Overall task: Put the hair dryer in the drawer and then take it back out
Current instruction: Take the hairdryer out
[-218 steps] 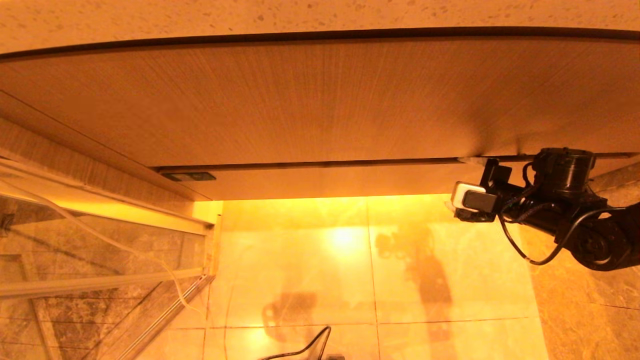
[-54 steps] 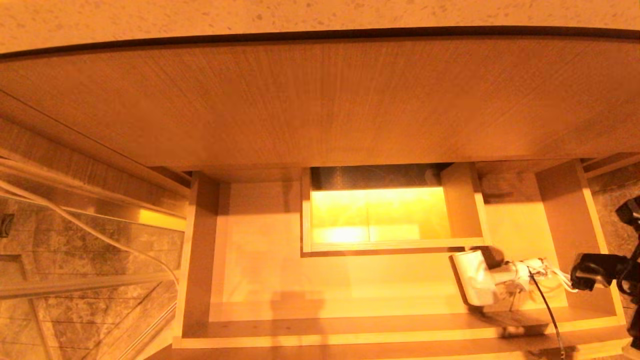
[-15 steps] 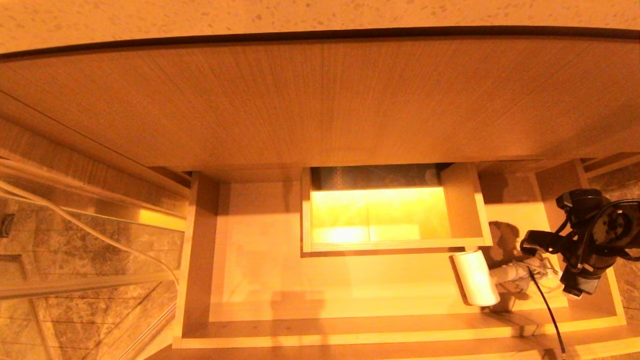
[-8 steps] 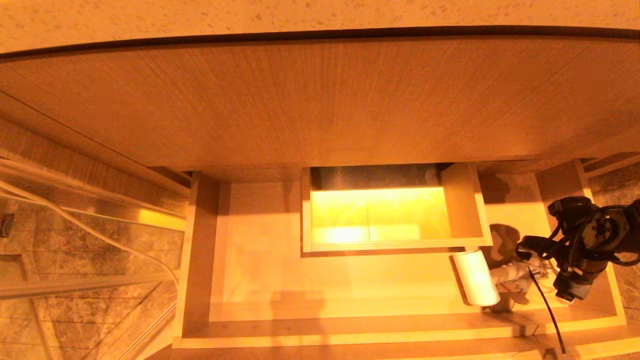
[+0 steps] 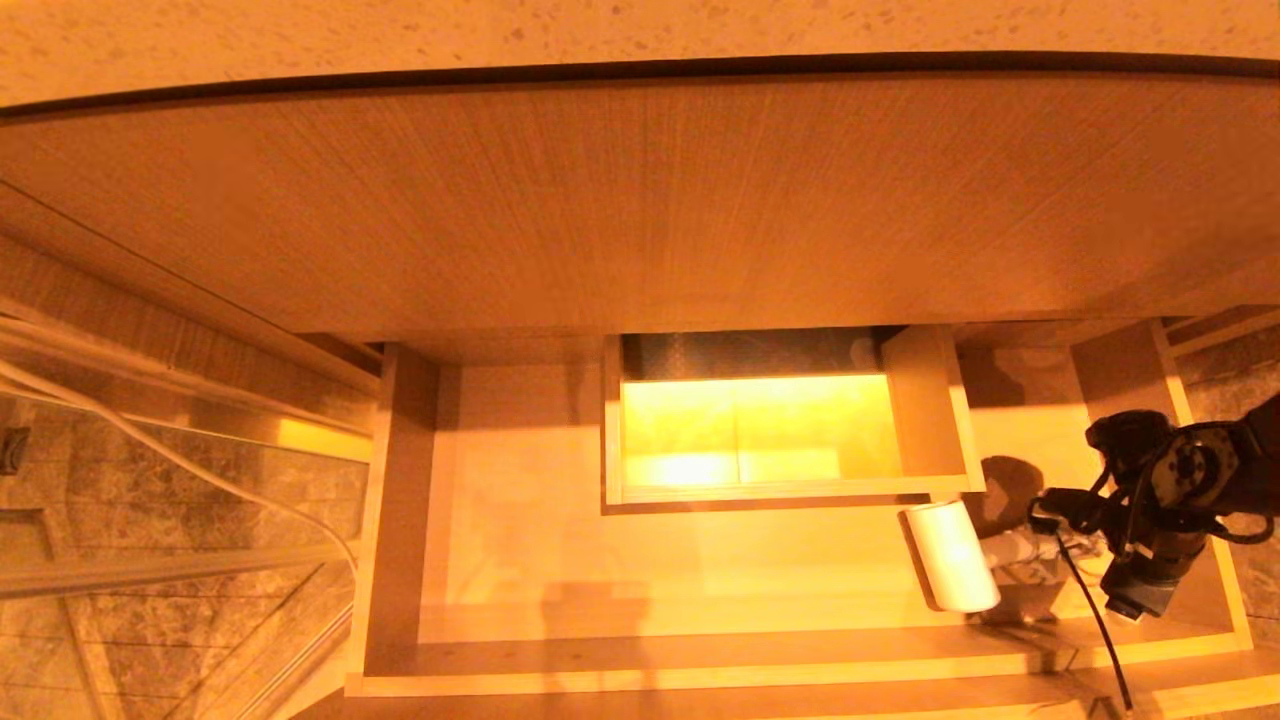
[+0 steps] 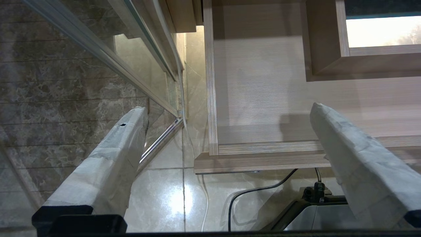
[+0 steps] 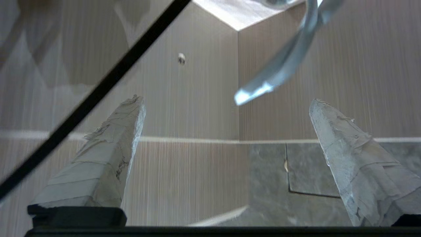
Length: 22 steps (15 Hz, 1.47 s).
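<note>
Task status: the first half appears complete. The hair dryer [image 5: 950,556] lies on the floor of the drawer [image 5: 520,655], which stands pulled out beneath the large wood-grain front panel [image 5: 640,200]. The dryer rests in the drawer's right-hand part, just in front of the right corner of the boxed notch [image 5: 925,410] at mid-back, its white barrel lying flat and its handle and bundled cord trailing toward the right wall. Removal has not been done.

Right end effector [image 7: 227,154]: fingers spread wide, gripping nothing. In the head view it sits over the right end of the drawer, just beside the dryer's handle end; contact cannot be confirmed. The right wrist view shows the drawer's inner corner between the fingers, a black cable [image 7: 98,92] crossing in front, and a pale blurred strap-like object that cannot be identified.

Left end effector [image 6: 227,158]: open and empty, parked low by the drawer's left front corner, well apart from the dryer.

Container contents: the drawer holds the dryer and its cord only, as far as visible. The notch shows only lit floor through it.

Remaining, in my judgement: grasp the dryer and lift it out.
</note>
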Available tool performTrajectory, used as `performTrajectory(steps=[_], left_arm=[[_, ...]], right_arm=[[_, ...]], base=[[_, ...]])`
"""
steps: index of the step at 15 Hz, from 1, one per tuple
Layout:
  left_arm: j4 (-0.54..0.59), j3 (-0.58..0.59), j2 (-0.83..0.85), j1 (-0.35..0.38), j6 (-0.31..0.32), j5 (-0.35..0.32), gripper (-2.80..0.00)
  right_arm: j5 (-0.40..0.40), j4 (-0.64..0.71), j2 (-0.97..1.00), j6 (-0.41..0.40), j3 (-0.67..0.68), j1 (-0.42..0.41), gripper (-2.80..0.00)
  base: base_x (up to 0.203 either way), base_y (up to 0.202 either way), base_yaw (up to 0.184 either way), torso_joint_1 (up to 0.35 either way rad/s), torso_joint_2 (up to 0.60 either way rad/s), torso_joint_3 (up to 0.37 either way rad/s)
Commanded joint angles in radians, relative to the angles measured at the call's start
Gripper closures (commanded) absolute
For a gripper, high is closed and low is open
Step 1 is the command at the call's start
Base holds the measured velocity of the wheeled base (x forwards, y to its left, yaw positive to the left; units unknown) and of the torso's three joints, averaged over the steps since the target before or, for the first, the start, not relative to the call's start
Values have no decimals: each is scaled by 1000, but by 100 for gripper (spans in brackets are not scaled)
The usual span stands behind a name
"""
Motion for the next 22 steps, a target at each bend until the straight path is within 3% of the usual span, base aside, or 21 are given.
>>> performTrajectory(steps=[1,10,20,21,22], left_arm=[[0,0,0,0,0,0,-280],[0,0,0,0,0,0,-280],[0,0,0,0,0,0,-280],[0,0,0,0,0,0,-280],[0,0,0,0,0,0,-280]], right_arm=[[-2,1,34,-1,-15,1,-280],[7,3,114,5,-109,1,-280],[40,26,109,1,-112,1,-280],[44,26,109,-4,-114,1,0],[48,26,108,-12,-114,1,0]], base=[[0,0,0,0,0,0],[0,0,0,0,0,0],[0,0,0,0,0,0],[0,0,0,0,0,0],[0,0,0,0,0,0]])
